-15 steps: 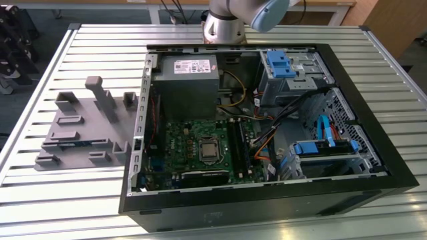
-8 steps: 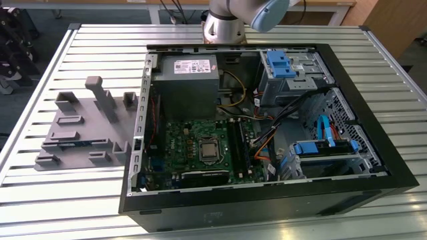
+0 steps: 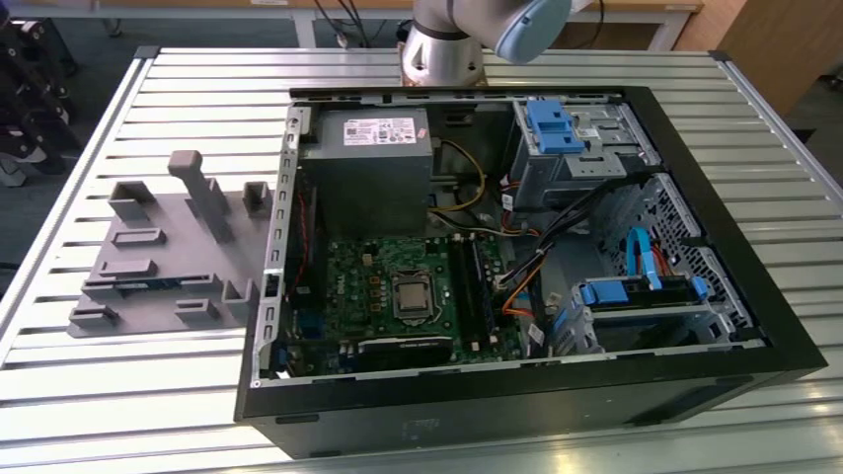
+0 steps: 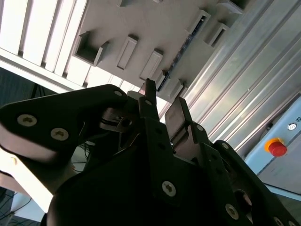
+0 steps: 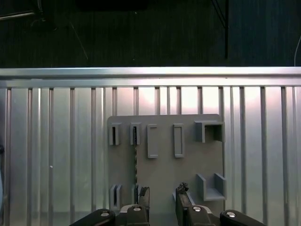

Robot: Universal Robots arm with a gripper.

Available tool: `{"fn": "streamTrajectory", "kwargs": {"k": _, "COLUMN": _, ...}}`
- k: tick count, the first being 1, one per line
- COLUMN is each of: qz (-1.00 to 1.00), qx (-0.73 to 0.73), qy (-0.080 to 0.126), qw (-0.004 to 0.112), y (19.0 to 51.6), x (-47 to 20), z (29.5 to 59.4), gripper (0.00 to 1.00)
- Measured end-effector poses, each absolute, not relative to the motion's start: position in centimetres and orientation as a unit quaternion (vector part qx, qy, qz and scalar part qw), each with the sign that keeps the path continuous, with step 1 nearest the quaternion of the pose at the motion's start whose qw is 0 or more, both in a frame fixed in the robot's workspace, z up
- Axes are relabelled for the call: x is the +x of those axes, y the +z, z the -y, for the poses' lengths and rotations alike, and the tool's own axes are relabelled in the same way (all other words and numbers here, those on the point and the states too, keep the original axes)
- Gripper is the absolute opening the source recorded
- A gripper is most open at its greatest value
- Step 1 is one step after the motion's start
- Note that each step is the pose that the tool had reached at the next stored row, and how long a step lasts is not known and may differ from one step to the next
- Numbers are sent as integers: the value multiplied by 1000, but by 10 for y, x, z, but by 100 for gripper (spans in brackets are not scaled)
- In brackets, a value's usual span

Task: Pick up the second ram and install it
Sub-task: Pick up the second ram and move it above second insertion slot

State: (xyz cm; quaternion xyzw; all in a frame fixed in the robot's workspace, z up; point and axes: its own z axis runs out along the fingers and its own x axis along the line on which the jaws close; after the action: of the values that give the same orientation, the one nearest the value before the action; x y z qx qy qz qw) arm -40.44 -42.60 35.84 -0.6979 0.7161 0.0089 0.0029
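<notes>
Open and empty, the gripper hovers over the grey holder tray, where what appears to be the second ram stands edgewise in slots.

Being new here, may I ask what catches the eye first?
An open computer case lies on the slatted table, with a grey tray on the exterior view's left. In the first wrist view the open gripper hangs over that tray, where a thin memory stick stands on edge.
</notes>
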Motion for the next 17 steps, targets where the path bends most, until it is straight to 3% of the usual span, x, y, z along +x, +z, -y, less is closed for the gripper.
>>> {"fn": "streamTrajectory", "kwargs": {"k": 17, "qz": -719, "qx": -695, "qy": 9, "qw": 3, "y": 346, "x": -405, "z": 426, "gripper": 36}}
